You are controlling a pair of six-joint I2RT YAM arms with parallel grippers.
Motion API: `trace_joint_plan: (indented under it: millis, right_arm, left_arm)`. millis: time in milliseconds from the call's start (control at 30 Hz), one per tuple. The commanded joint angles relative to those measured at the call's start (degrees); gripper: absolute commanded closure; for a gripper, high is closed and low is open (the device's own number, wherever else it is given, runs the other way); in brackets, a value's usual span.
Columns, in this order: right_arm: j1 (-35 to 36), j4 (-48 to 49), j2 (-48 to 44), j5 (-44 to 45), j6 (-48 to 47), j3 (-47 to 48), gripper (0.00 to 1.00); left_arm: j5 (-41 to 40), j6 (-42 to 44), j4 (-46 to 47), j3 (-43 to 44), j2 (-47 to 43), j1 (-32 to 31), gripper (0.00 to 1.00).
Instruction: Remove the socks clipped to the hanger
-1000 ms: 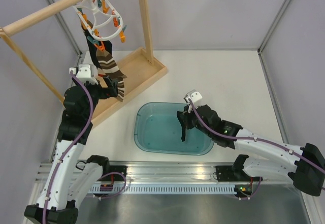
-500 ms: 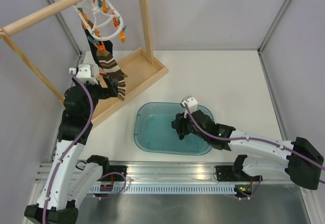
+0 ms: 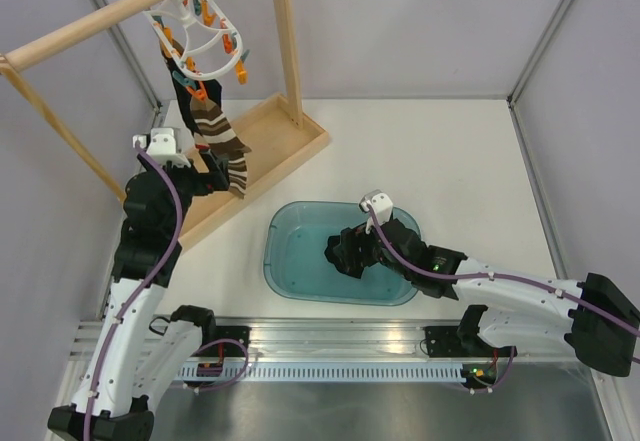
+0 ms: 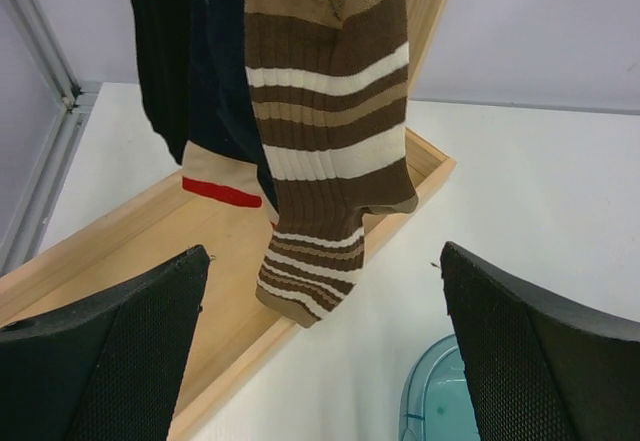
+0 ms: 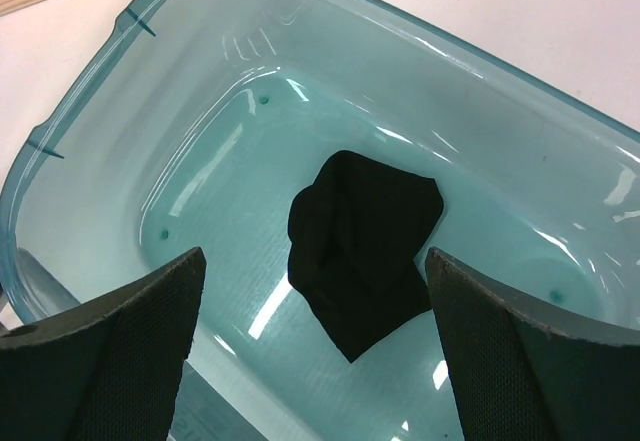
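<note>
From above, the teal basin sits on the table near the arms. The white hanger hangs from the wooden rack, up and to the left of the basin, well apart from it. A striped sock and darker socks dangle from its clips over the rack's base tray, which lies just beyond the basin's far-left corner. The left gripper is at the striped sock's lower end, left of the basin. The right gripper is above the basin, near its middle.

In the left wrist view, the two fingers stand wide apart and hold nothing. The striped sock hangs beyond the gap, its toe above the tray. The dark socks hang beside it, farther from the basin, one with a tan and red patch. A corner of the basin shows at the bottom edge.

In the right wrist view, the fingers are spread wide and empty. A black sock lies crumpled on the basin's floor, near its centre, below the gap.
</note>
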Motion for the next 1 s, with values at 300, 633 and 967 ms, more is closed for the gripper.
trace_joint_plan:
  millis: [300,633,967]
  right_arm:
    - [-0.82,8.48,8.62,0.42,-10.51,11.18,0.05]
    - [-9.52,26.16,28.14,-21.21,-10.95,31.73,0.05]
    - [-10.14,34.86,45.02,-30.79,-10.43,49.42,0.05]
  left_arm:
    - [-12.26,1.73,-0.21,-0.73,-3.61,-0.15,0.00]
    - [-11.39,1.90,0.31,-0.73,-2.57,0.47,0.00]
    - [-4.89,-0.29,0.40,-0.20,-1.68,5.73,0.00]
